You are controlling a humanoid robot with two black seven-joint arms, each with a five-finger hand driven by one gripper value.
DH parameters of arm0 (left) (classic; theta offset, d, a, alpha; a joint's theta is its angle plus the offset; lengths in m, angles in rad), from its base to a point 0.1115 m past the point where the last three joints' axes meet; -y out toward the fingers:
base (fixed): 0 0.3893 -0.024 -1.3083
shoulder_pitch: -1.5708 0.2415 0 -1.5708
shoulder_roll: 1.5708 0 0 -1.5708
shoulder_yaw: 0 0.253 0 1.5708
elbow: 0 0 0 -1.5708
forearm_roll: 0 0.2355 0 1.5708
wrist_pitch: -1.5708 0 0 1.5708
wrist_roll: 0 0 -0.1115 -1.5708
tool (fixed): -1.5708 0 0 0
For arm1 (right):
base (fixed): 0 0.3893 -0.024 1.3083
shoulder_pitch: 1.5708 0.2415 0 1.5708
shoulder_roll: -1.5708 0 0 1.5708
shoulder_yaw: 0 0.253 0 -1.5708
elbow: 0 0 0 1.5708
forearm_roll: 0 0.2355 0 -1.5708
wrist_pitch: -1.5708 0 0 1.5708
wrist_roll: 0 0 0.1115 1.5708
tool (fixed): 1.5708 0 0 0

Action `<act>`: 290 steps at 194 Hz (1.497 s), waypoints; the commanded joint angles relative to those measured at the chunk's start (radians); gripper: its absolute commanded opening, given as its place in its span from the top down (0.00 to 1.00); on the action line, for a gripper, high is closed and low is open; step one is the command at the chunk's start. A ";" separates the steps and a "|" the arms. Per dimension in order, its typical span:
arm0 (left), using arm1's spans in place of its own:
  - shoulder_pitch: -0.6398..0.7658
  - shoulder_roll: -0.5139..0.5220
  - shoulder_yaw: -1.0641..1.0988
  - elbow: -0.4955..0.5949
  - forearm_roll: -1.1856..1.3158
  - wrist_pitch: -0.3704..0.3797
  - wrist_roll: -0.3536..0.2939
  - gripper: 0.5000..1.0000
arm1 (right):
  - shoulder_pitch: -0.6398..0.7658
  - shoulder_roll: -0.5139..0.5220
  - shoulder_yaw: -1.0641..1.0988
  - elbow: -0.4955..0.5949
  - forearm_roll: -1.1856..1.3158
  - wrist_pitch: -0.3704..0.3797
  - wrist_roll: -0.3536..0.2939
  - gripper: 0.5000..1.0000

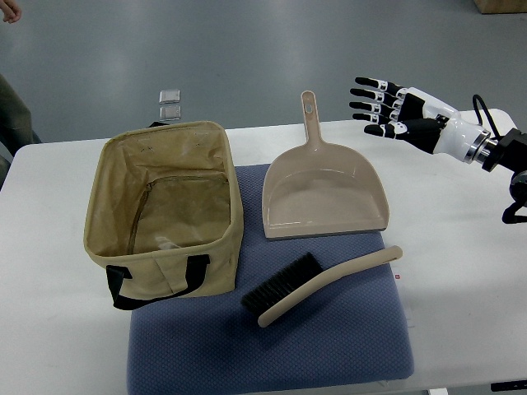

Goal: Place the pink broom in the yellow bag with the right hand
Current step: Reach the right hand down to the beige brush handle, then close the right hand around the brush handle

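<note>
**Bag open, broom on mat, right hand raised and spread**

We note the bag (165,212) at 9 o'clock on the table (461,247), mouth up. Inside we see only its lining, a zip pocket and a small white patch. The dustpan (323,189) sits at centre, handle toward 12, pan bare. The broom (317,285) lies on the blue mat (346,346) at 6 o'clock, bristles toward the bag, handle toward 3, apart from both. The right hand (385,109) hovers at 2 o'clock above the table's far edge, fingers spread, holding nothing, well apart from the broom.
</note>
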 commanded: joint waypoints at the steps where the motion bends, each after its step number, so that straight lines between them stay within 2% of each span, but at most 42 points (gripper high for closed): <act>1: 0.000 0.000 0.001 0.000 0.000 0.000 0.000 0.00 | 0.005 -0.040 -0.025 0.094 -0.151 0.000 0.051 0.15; 49: 0.000 0.000 0.001 0.000 0.000 0.000 0.000 0.00 | 0.006 -0.112 -0.062 0.261 -0.457 -0.011 0.134 0.15; 89: 0.000 0.000 0.001 0.000 0.000 0.000 0.000 0.00 | 0.011 -0.161 -0.203 0.367 -0.612 -0.220 0.180 0.15; 115: 0.000 0.000 -0.001 0.000 0.000 0.000 0.000 0.00 | 0.010 -0.173 -0.318 0.413 -0.842 -0.427 0.223 0.15; 136: 0.000 0.000 -0.001 0.000 0.000 0.000 0.000 0.00 | 0.008 -0.176 -0.394 0.433 -0.978 -0.580 0.223 0.15; 146: 0.000 0.000 -0.001 0.000 0.000 0.000 0.000 0.00 | 0.008 -0.181 -0.427 0.436 -1.009 -0.628 0.220 0.15; 242: 0.000 0.000 0.001 0.000 0.000 0.000 0.000 0.00 | 0.008 -0.198 -0.497 0.436 -1.156 -0.689 0.154 0.20; 274: 0.000 0.000 -0.001 0.000 0.000 0.000 0.000 0.00 | 0.006 -0.198 -0.505 0.436 -1.175 -0.705 0.142 0.26; 290: 0.000 0.000 -0.001 0.000 0.000 0.000 0.000 0.00 | 0.008 -0.198 -0.514 0.436 -1.187 -0.706 0.139 0.36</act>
